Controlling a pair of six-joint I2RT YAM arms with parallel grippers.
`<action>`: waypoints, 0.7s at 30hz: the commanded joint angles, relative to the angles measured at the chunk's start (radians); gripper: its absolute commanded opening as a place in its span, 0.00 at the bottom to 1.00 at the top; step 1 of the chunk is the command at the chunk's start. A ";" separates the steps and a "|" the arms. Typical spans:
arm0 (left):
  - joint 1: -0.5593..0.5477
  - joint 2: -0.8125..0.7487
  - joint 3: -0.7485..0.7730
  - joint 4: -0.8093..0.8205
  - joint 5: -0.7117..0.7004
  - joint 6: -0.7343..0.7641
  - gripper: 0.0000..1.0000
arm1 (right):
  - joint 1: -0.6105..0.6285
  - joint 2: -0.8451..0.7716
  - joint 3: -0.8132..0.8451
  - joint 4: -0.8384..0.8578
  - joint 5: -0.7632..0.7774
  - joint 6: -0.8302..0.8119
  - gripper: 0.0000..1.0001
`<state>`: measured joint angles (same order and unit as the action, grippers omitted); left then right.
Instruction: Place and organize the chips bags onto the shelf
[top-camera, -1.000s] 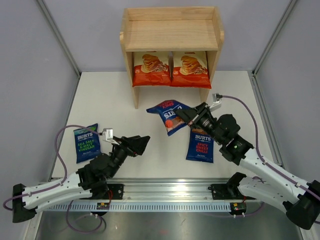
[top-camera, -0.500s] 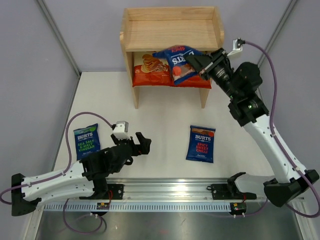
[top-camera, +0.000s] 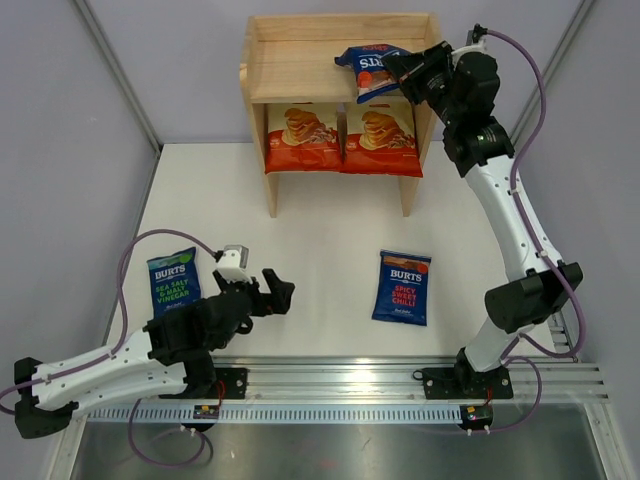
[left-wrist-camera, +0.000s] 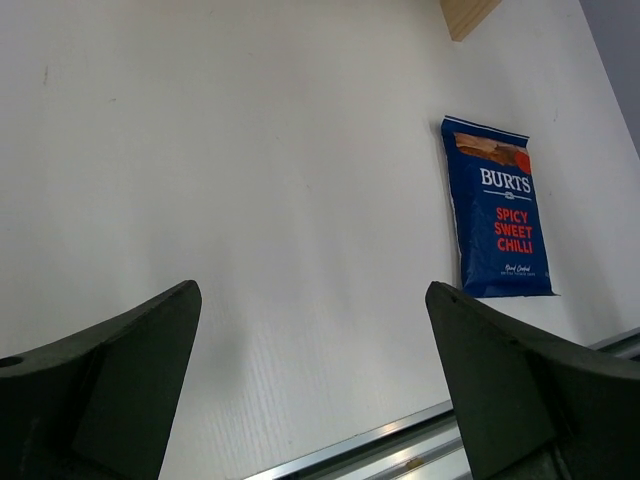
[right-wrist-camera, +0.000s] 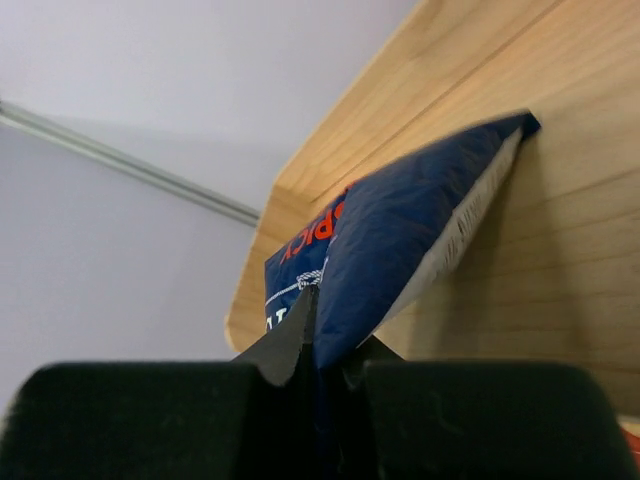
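The right gripper pinches a dark blue bag over the top of the shelf, near its right edge.

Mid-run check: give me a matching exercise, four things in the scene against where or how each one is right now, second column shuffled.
Things
1. sea salt bag
2. left cassava bag
3. upper chilli bag
4. left gripper

Place or state
A. open, holding nothing
B. on the lower tier of the shelf
C. pinched in the right gripper over the top tier
D. flat on the table beside the left arm

Pairs: 1-D, 2-B, 3-C, 4-A
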<state>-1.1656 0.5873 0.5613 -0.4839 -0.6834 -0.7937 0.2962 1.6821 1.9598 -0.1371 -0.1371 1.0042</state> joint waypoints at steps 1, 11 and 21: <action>0.003 -0.043 0.046 -0.034 -0.001 0.011 0.99 | -0.008 0.014 0.074 -0.044 0.121 -0.027 0.08; 0.003 -0.092 0.061 -0.088 0.007 0.013 0.99 | -0.006 -0.029 -0.001 -0.200 0.355 0.065 0.08; 0.003 -0.067 0.083 -0.114 0.016 0.002 0.99 | 0.003 0.042 0.124 -0.326 0.427 0.188 0.14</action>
<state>-1.1645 0.5152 0.5900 -0.5983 -0.6762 -0.7914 0.2943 1.6951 1.9980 -0.3988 0.2047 1.1488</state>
